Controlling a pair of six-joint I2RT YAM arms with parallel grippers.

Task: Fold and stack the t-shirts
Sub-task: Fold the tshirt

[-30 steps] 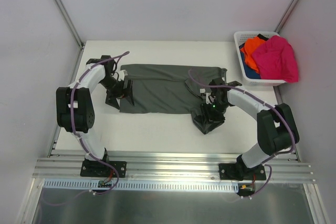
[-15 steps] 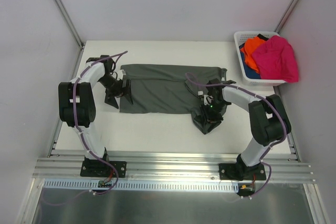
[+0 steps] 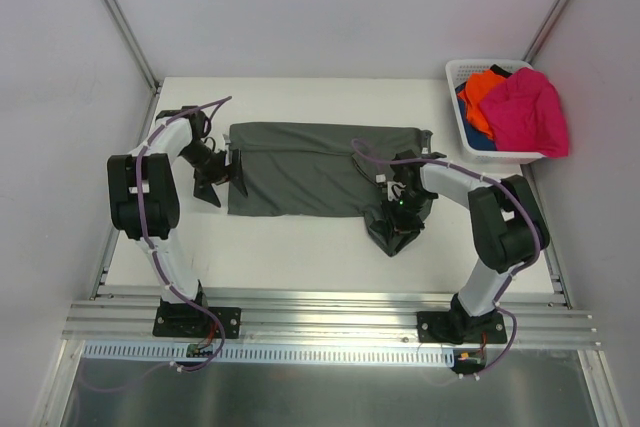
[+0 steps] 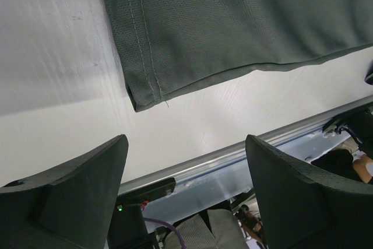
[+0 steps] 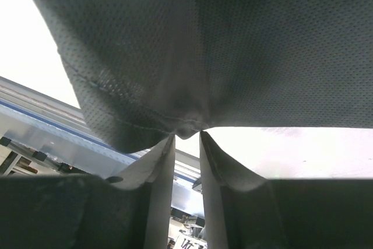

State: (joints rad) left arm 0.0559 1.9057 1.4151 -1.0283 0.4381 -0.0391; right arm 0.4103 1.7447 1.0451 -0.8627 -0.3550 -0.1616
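A large dark grey-green t-shirt (image 3: 305,167) lies spread flat mid-table, its right end bunched into a dark heap (image 3: 392,232). My right gripper (image 3: 398,209) sits over that heap. In the right wrist view its fingertips (image 5: 187,137) are pinched on a puckered fold of the cloth (image 5: 192,118). My left gripper (image 3: 222,177) stands open just off the shirt's left edge with nothing between its fingers (image 4: 76,179). The shirt's stitched hem corner (image 4: 145,94) lies ahead of them on the table. Pink (image 3: 528,112), orange (image 3: 482,95) and blue (image 3: 478,137) t-shirts are heaped in the basket.
A white lattice basket (image 3: 462,75) stands at the table's back right corner. Metal rails (image 3: 320,312) run along the near edge by both arm bases. Grey walls close in the table on the left, back and right.
The right jaws have narrowed onto the bunched cloth, and the right arm has drawn in slightly leftward. The left gripper has backed a little left, off the shirt's edge, staying open.
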